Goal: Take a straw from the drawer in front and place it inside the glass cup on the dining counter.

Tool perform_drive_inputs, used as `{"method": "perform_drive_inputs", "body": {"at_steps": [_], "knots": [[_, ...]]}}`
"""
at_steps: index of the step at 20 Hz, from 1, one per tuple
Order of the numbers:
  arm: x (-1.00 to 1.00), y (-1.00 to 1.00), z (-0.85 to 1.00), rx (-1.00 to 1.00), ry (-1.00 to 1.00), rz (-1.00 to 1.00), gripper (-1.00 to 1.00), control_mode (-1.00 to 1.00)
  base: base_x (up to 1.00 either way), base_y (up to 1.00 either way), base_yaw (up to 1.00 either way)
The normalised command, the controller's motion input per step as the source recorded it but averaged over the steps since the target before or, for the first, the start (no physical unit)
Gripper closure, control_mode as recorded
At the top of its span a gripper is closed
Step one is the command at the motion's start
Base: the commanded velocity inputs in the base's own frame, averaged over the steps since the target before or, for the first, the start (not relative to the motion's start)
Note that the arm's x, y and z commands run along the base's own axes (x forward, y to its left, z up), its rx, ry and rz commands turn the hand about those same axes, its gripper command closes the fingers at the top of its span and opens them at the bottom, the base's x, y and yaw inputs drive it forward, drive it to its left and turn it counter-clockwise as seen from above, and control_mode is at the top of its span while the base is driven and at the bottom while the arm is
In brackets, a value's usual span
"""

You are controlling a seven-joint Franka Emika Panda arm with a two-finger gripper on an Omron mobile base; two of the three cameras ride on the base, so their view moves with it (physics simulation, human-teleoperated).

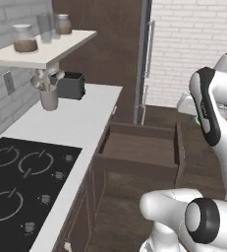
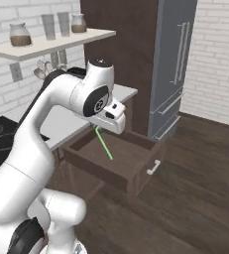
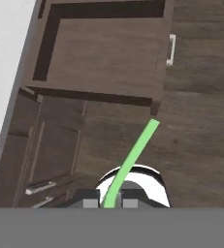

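Gripper (image 3: 107, 203): pressed together on the upper end of the straw, which is pinched between the two dark finger tips in the hand view.
Straw (image 2: 104, 144): held off the drawer floor; in the right base view it is seen hanging slanted below the hand, over the open drawer; in the hand view its free end is seen reaching out past the drawer's front corner, above the wooden floor.
Drawer (image 1: 139, 150): pulled out from the brown cabinets, its inside bare; a pale handle is seen on its front panel in the right base view.
Counter (image 1: 70, 123): white top beside the drawer, with a black cooktop (image 1: 21, 182) set in it.
Utensil holder (image 1: 49, 97): stood on the counter near the wall, just beside a dark toaster (image 1: 70, 84).
Shelf (image 1: 41, 49): fixed above the counter, with jars and glasses on it.
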Motion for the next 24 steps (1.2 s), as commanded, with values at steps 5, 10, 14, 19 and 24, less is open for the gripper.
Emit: {"method": "perform_drive_inputs", "body": {"at_steps": [5,10,14,19,24], "knots": [[0.00,0.00,0.00,0.00,0.00,0.00,1.00,1.00,-0.51,-1.00,-0.21],[0.00,0.00,0.00,0.00,0.00,0.00,1.00,1.00,-0.01,-0.98,-0.14],[0.00,0.00,0.00,0.00,0.00,0.00,1.00,1.00,0.47,-0.66,-0.07],[0.00,0.00,0.00,0.00,0.00,0.00,1.00,1.00,0.97,-0.25,-0.06],[0.00,0.00,0.00,0.00,0.00,0.00,1.00,1.00,1.00,-0.24,-0.06]]}}
